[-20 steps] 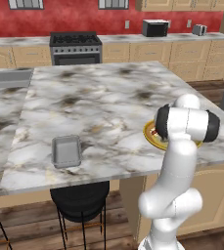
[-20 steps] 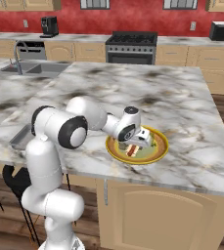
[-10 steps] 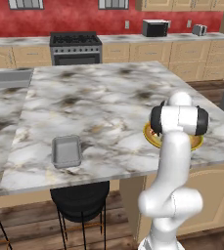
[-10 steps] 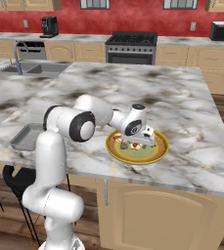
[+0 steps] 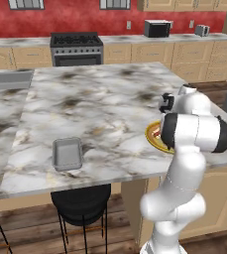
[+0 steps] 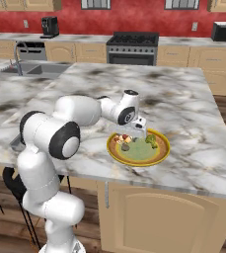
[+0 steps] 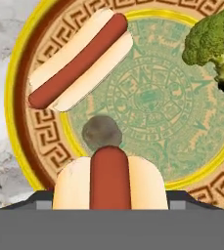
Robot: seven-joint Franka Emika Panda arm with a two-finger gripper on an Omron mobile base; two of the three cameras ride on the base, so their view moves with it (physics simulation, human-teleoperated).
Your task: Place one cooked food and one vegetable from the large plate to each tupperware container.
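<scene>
The large plate [image 6: 161, 153] with its yellow rim lies near the island's front edge; its rim also peeks out beside my arm [image 5: 152, 135]. On it rest a hot dog [image 7: 81, 58], a broccoli floret [image 7: 213, 41] and a small grey-brown lump [image 7: 102, 132]. A second hot dog [image 7: 110, 183] looms large and close at the bottom of the hand view, hiding the fingertips. My gripper [image 6: 133, 132] hangs over the plate's left part, shut on that hot dog. One grey tupperware container [image 5: 67, 153] stands hollow far to the left on the island.
The marble island's front edge [image 6: 173, 184] runs just below the plate. A black stool [image 5: 80, 203] sits under the counter beneath the tray. A sink [image 6: 33, 69] lies at the far left, a stove [image 5: 75, 47] at the back wall.
The hand has risen a little over the plate's left side and the elbow has swung. Plate and tray have stayed where they were.
</scene>
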